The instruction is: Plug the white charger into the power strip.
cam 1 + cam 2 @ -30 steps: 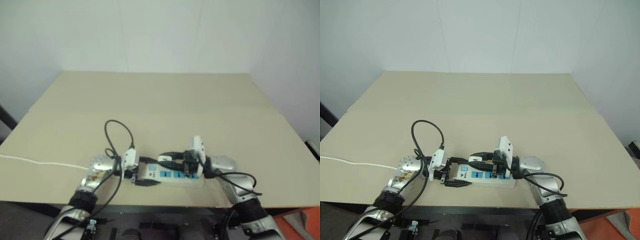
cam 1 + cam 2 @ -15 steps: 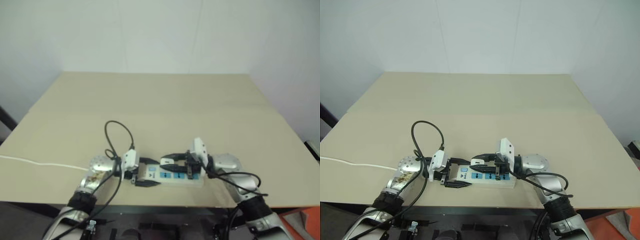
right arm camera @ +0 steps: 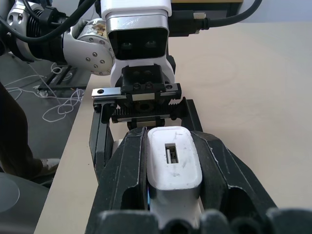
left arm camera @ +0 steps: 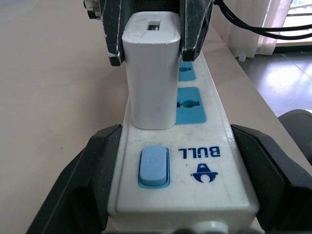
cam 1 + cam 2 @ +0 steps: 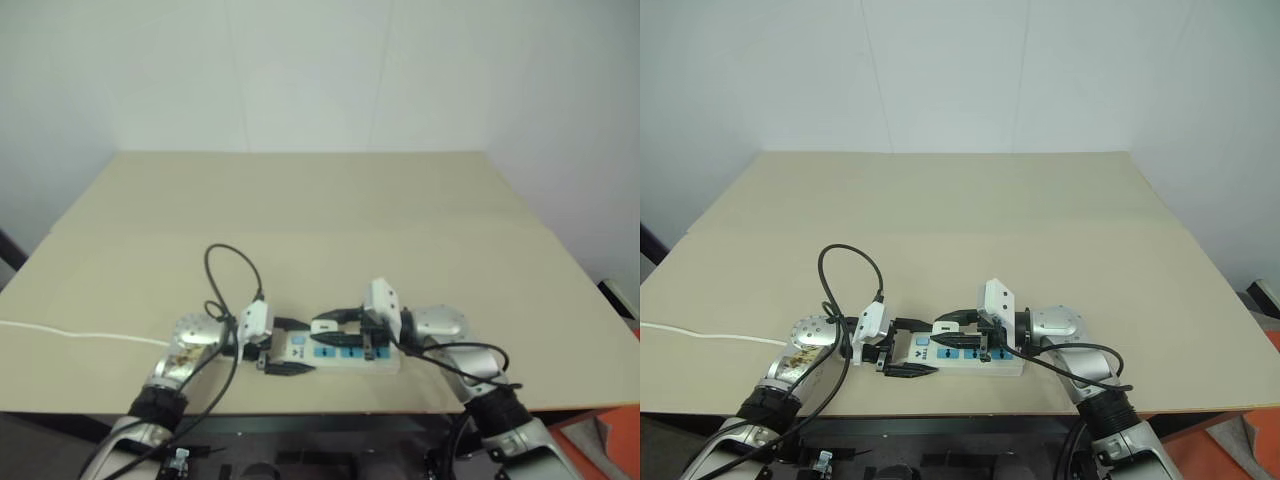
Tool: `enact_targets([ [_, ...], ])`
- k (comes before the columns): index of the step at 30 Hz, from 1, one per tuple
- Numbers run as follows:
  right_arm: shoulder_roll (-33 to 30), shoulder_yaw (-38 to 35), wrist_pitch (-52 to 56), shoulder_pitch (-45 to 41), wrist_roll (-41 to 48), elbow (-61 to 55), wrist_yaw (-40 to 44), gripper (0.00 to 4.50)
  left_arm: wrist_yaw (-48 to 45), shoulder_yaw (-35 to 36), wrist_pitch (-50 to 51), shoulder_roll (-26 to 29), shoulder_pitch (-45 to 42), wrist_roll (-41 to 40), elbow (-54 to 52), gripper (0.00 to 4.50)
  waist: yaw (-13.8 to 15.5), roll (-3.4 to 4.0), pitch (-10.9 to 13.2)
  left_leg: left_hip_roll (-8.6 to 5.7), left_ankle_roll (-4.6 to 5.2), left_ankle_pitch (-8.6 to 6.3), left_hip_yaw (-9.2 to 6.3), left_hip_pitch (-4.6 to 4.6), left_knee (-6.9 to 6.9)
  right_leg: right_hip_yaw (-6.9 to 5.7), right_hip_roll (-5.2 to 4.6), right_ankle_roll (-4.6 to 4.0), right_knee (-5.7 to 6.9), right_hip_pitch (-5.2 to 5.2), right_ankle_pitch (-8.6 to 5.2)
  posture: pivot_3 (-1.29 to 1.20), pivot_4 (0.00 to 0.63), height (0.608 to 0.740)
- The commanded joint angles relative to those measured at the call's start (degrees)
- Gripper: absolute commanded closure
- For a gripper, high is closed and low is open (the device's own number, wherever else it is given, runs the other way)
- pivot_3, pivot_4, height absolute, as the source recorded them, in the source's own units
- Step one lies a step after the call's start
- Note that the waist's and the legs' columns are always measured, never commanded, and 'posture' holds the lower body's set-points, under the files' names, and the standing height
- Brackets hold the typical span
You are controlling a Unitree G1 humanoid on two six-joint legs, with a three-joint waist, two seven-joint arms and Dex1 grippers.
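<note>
The power strip (image 4: pixel 195 161) lies near the table's front edge, a long white bar with blue sockets and a blue switch (image 4: pixel 154 167). My left gripper (image 4: pixel 178 139) is shut on its switch end, one black finger pressed against each long side. The white charger (image 4: pixel 151 78) stands upright on the strip's face at the socket beside the switch, its base against the strip. My right gripper (image 3: pixel 174 141) comes in from the opposite end and is shut on the white charger (image 3: pixel 174 163), one finger on each side. In the head views both grippers meet over the strip (image 5: pixel 345 352).
The strip's thin white cord (image 5: pixel 80 335) runs off the table's left edge. A black cable loop (image 5: pixel 235 265) arches above my left wrist. The tan table (image 5: pixel 300 210) stretches away behind the strip. The front edge is just below the strip.
My right wrist has turned and sits flatter over the strip, the charger still in its grip. The left gripper has held still. The whole view has shifted slightly.
</note>
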Motion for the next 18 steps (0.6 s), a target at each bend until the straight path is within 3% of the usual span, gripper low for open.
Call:
enact_targets([
  [1,0.02,2.88,4.33,0.86,-1.81,1.65,0.22,2.46,0.12,-0.69,1.36,0.42,1.06,1.13,-0.41,1.22,0.02,-0.02,-0.01,0.00,0.00,0.00,0.00,0.00,0.00,0.00,0.00,0.00,0.00,0.00,0.00,0.00,0.150,0.740],
  [8,-0.35,1.44,6.03,0.48,-1.70,-0.47,-0.53,0.14,0.27,-0.62,1.68,0.32,0.95,1.07,-0.40,1.22,0.08,-0.01,-0.01,0.00,-0.01,-0.01,0.02,-0.06,-0.01,0.03,0.00,0.01,-0.02,-0.05,-0.01,0.00,0.150,0.740],
  [12,-3.05,0.09,8.09,0.89,-0.04,-2.97,1.30,0.03,1.53,-0.32,2.05,0.13,0.83,1.32,-0.47,1.22,0.30,-0.01,-0.01,0.00,-0.02,-0.01,0.02,-0.08,-0.03,0.03,0.00,0.01,-0.05,-0.07,-0.01,0.00,0.150,0.740],
  [15,-5.98,-2.49,8.76,1.46,1.20,-5.67,1.33,0.00,2.27,0.50,3.71,0.03,0.25,0.42,-1.46,0.23,0.62,-0.02,0.08,-0.01,-0.04,-0.02,0.02,-0.14,-0.02,0.03,-0.01,0.02,-0.07,-0.10,-0.02,0.00,0.150,0.740],
  [18,-8.48,-4.69,9.78,1.77,2.73,-7.48,1.65,0.00,2.73,1.81,4.90,0.15,0.05,-1.05,-3.47,0.03,1.02,-0.02,0.12,-0.01,-0.04,-0.02,0.02,-0.35,-0.01,0.02,-0.01,0.03,-0.05,-0.33,-0.01,0.00,0.150,0.740],
])
